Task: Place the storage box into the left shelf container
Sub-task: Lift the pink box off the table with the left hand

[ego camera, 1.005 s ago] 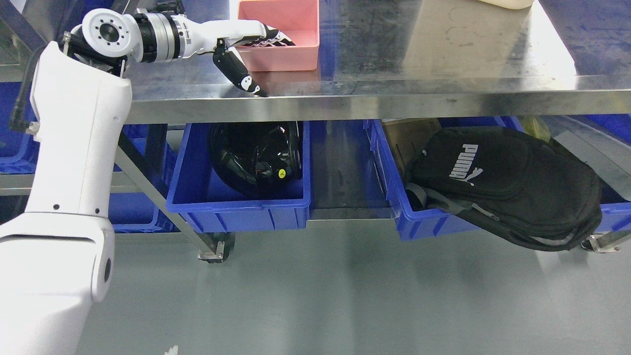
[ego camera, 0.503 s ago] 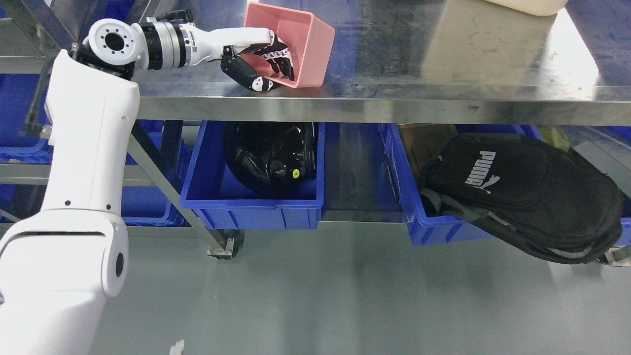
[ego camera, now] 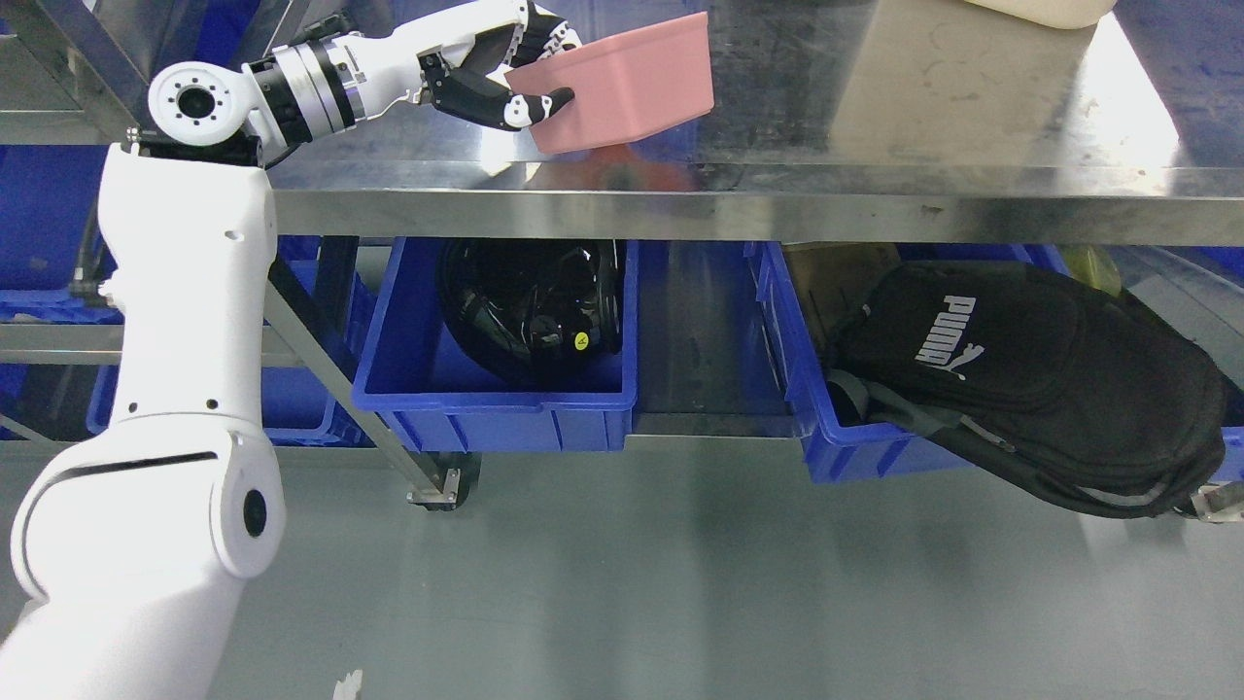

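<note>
Head view: above the steel bench, the pink storage box is held tilted by the left hand, fingers clamped on its rim; it should be lowered level into the left blue container beside the black helmet.

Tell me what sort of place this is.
Probably a workshop or storeroom: a stainless steel table, blue bins beneath (left bin), a grey floor. The left hand holds a pink storage box.
</note>
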`<state>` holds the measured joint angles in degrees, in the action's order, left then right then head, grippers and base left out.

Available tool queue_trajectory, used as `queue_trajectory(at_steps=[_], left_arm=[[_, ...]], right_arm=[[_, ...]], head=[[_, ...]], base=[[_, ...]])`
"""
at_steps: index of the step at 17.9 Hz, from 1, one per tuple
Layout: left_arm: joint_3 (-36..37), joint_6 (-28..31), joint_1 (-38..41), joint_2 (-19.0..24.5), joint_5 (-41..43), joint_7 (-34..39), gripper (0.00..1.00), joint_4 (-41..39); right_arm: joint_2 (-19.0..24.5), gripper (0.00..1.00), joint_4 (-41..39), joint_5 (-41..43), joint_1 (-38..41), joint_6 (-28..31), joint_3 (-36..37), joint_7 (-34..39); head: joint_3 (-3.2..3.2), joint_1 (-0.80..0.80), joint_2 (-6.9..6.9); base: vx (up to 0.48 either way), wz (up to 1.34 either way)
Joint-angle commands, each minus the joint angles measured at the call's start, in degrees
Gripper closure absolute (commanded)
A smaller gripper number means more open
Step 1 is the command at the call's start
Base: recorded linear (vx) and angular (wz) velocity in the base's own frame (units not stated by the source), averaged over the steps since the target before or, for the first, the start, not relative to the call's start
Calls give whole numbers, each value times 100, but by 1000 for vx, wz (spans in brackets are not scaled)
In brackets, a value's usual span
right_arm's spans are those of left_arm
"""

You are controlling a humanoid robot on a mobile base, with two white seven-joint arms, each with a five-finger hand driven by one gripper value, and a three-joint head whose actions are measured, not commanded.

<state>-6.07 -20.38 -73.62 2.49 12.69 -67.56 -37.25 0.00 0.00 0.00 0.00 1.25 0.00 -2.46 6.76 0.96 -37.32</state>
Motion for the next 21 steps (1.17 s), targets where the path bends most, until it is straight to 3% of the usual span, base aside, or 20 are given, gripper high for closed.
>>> queue_trajectory(at_steps=[1,5,8,10,12,16,21], left_arm=[[-914,217,58,-149,-1336,-3,100,131],[-564,982,637,-149,-3146,59,100,-1115],[130,983,1610,-149,-4298,391,100,-2274],[744,922,2462,-149,-4826,1066,99,-3258],[1395,528,3263,-149,-4951,1779,99,-3989],[2775,-825,4651,-149,-4917,2624,99,-4518],[3208,-1486,6006,-149,-4864,2468,98,-4625]], right_arm=[[-100,0,-100,-9,53,-2,26,0],[-100,0,-100,-9,53,-2,26,0],[-100,0,-100,-9,53,-2,26,0],[-100,0,-100,-9,53,-2,26,0],[-100,0,-100,-9,53,-2,26,0],[-100,0,-100,-9,53,-2,26,0],[-100,0,-100,-9,53,-2,26,0]], head=[[0,0,0],[0,0,0],[0,0,0],[0,0,0],[0,0,0],[0,0,0],[0,0,0]], base=[[0,0],[0,0],[0,0],[0,0],[0,0],[0,0],[26,180]])
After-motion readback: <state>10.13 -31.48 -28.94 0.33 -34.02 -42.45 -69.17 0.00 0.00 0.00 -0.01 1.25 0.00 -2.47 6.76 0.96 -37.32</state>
